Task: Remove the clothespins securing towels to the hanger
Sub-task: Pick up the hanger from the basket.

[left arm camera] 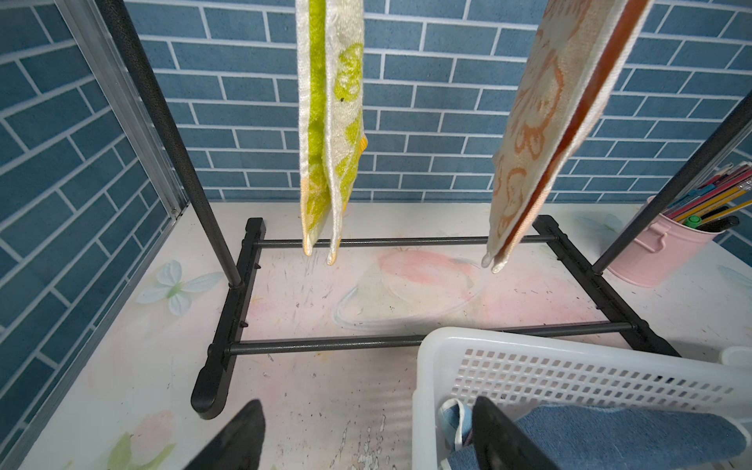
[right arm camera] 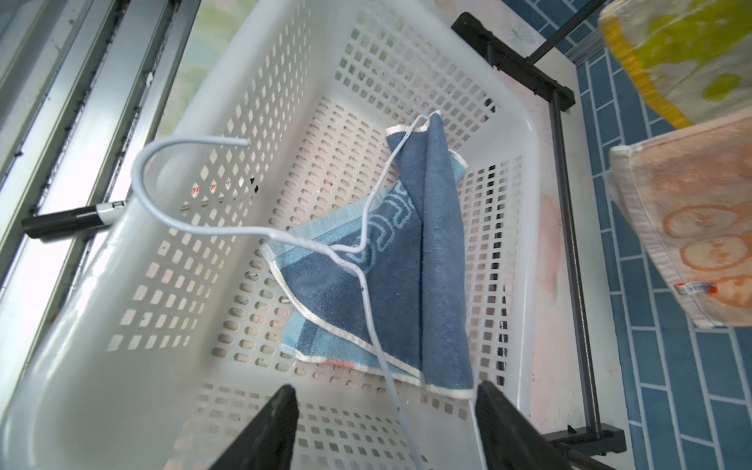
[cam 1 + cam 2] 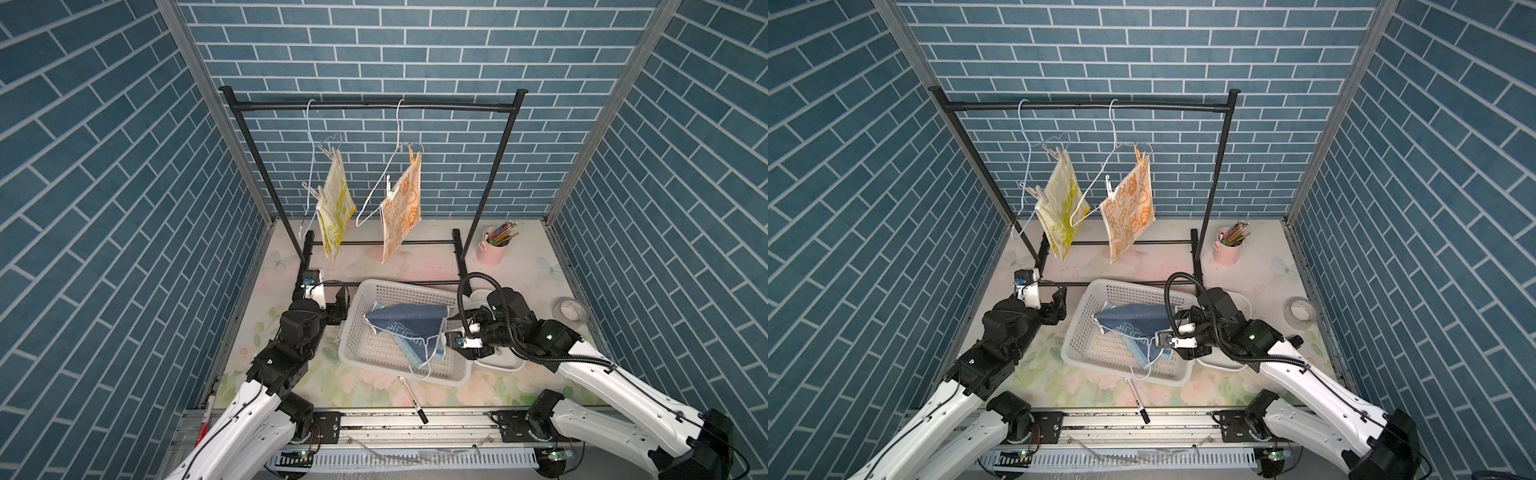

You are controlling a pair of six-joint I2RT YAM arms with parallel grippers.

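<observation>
Squeezing the light, stiff clothespins [image 3: 313, 192] at their flared tail ends should free the limp towels [image 3: 336, 203]; left gripper [image 1: 368, 411] and right gripper [image 2: 385, 396] gape empty.

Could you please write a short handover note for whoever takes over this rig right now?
Left gripper open, empty, low beside the basket.
Right gripper open, empty, over the basket.
Done: blue towel and its hanger lie in the basket, no clothespins visible on it.
Left: yellow towel and orange towel hang on hangers from the rail, each with two clothespins on.
</observation>
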